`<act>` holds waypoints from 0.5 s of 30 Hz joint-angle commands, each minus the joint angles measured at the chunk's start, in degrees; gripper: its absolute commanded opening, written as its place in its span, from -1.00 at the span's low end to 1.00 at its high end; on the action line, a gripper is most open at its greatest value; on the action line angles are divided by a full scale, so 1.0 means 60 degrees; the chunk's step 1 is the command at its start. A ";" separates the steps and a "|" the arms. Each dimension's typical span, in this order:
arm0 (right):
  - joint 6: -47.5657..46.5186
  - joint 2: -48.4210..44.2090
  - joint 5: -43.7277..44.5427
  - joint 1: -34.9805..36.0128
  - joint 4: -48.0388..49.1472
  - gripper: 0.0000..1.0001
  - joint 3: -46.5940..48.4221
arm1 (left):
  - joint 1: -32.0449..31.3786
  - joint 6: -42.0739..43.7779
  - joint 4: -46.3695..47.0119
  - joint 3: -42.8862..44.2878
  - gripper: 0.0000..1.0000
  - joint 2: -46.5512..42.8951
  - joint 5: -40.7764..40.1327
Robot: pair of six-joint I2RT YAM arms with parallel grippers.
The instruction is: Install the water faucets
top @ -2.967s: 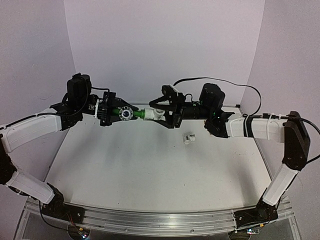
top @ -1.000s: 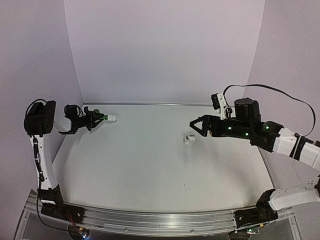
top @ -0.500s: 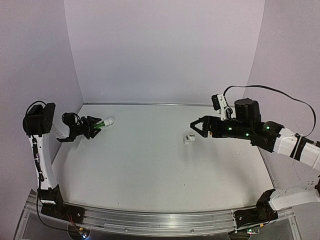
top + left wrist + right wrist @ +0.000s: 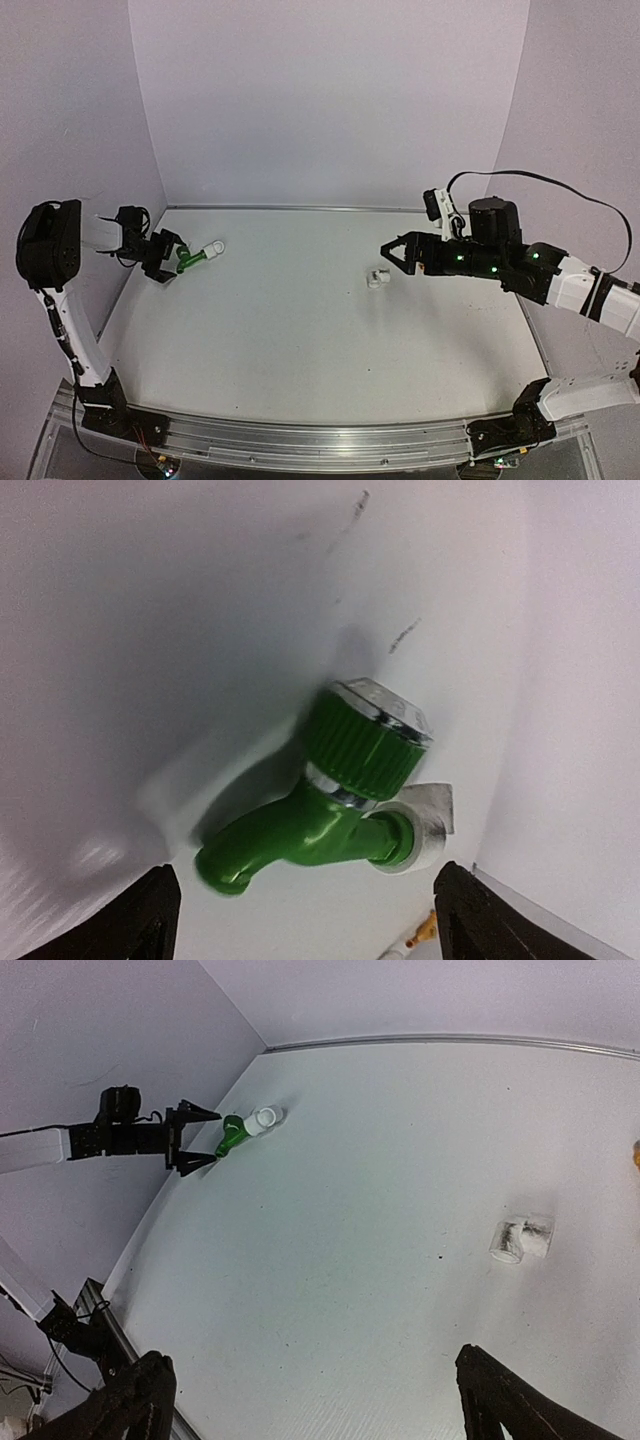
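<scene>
A green water faucet (image 4: 190, 261) with a round ribbed knob lies on its side on the table at the far left, its threaded end in a white fitting (image 4: 215, 246). My left gripper (image 4: 165, 256) stands open just left of it, not touching. In the left wrist view the faucet (image 4: 340, 810) lies past the spread fingertips of the gripper (image 4: 305, 905). My right gripper (image 4: 390, 255) hovers open at centre right with nothing between its fingers (image 4: 310, 1365). The right wrist view also shows the green faucet (image 4: 232, 1136) far off.
A second white fitting (image 4: 376, 279) lies alone on the table just below the right gripper, and the right wrist view shows this fitting (image 4: 520, 1238) too. A small orange-yellow piece (image 4: 636, 1153) peeks in at that view's right edge. Walls close the table on three sides.
</scene>
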 commanded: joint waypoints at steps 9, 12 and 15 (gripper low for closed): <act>-0.0088 -0.0583 0.2838 0.0062 -0.0071 0.97 -0.0723 | -0.0852 0.2350 -0.2351 -0.0577 0.99 -0.4223 -0.1654; 0.0065 -0.0944 0.2937 0.0062 0.0024 0.96 -0.1206 | -0.0965 0.2652 -0.1679 -0.0967 0.99 -0.5226 -0.0743; 0.0304 -0.0892 0.3050 0.0062 0.0043 0.96 -0.1429 | -0.1303 0.3129 -0.1219 -0.0967 0.99 -0.6092 -0.0048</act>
